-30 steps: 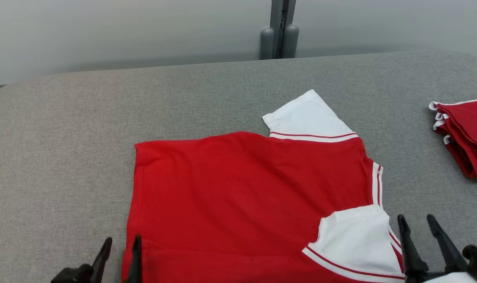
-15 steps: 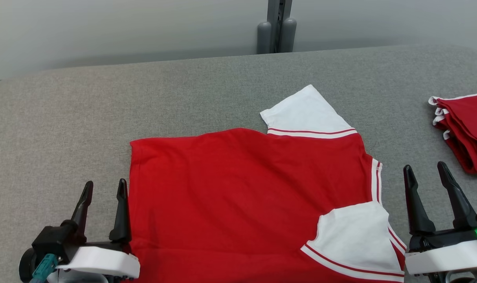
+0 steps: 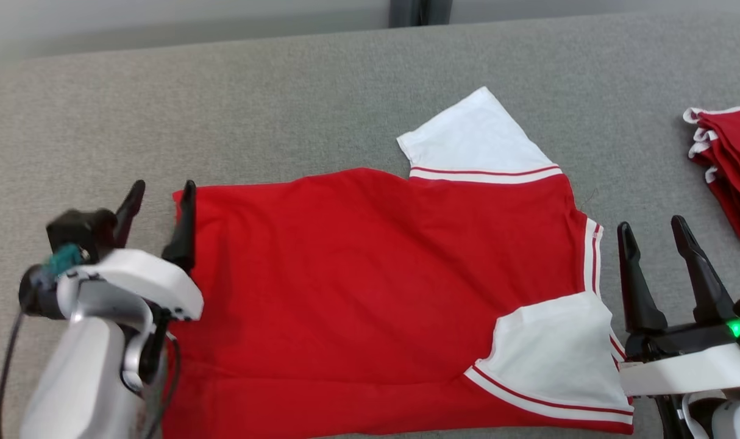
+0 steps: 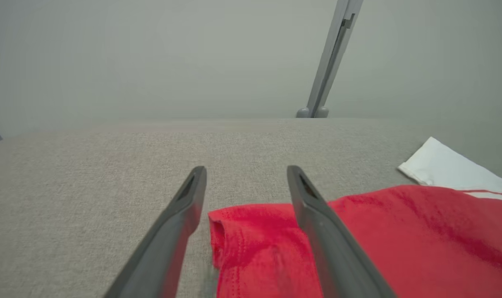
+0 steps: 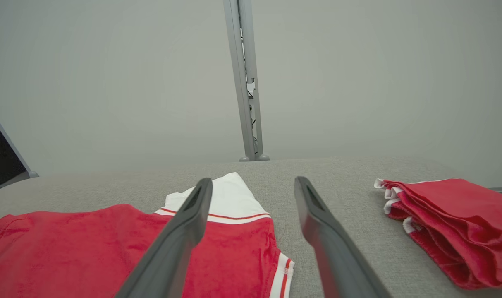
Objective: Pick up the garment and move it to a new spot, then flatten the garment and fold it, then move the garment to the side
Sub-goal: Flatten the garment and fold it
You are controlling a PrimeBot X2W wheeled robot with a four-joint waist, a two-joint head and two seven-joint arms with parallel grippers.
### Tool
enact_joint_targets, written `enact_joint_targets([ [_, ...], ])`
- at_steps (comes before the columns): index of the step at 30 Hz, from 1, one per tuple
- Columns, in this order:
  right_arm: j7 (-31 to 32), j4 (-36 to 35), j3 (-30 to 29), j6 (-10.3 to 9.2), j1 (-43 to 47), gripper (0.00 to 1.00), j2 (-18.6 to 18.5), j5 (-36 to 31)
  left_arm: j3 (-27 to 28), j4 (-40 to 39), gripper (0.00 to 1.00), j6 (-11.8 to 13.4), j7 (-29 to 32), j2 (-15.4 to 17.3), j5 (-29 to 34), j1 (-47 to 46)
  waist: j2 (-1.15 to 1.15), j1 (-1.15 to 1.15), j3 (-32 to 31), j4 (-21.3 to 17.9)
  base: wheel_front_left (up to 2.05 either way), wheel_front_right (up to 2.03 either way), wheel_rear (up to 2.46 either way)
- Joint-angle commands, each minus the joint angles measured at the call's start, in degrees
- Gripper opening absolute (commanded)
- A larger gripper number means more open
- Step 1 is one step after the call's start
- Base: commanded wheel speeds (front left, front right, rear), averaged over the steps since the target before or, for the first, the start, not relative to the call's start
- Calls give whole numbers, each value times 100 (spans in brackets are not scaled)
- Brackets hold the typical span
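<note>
**On the table: one garment laid out, both grippers empty**

Item 1, garment (image 3: 370,274): a red shirt with white sleeves trimmed in red stripes. I see it lying spread on the grey fabric table (image 3: 284,91), about the middle of my head view, hem to my left and striped neck edge to my right. The far sleeve (image 3: 467,143) points away from me onto bare table. The near sleeve (image 3: 553,353) lies folded over the red body at the near right corner. A few soft creases run across the body.

Item 2, left gripper (image 3: 164,186): jaws spread wide, holding nothing. It sits at the shirt's far left corner. In my left wrist view that corner lies between the two fingers. The fingertips are above the cloth, not touching it.

Item 3, right gripper (image 3: 650,222): jaws spread wide, holding nothing. It is above bare table just beside the neck edge, between the shirt and the stack.

Item 4, stack of folded red garments (image 3: 732,164): at the table's right edge, well apart from the shirt.

Item 5, grey post (image 3: 419,9): beyond the table's far edge.
</note>
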Motion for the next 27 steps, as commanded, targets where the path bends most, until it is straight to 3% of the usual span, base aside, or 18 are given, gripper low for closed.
enact_joint_targets([
  [1,-22,18,20,1,-95,100,-23,4,55,243,100,-59,138,94,-79,-222,0,0,153,-99,0,0,0],
  [13,-141,339,147,1,-324,100,18,113,111,2116,100,-421,1154,309,-559,-1260,0,0,379,-295,0,0,0],
  [14,-148,350,152,1,-341,100,18,114,126,2219,81,-457,1196,292,-611,-1304,0,0,385,-306,0,0,0],
  [15,-155,360,148,1,-356,100,16,117,113,2310,47,-470,1223,299,-604,-1338,0,0,387,-315,0,0,0],
  [17,-155,386,133,1,-372,100,3,136,80,2434,0,-531,1192,306,-634,-1399,0,0,390,-329,0,0,0],
  [27,-187,912,-47,1,-846,100,-326,415,-94,2725,0,-634,664,313,-483,-1681,0,0,425,-281,0,0,0],
])
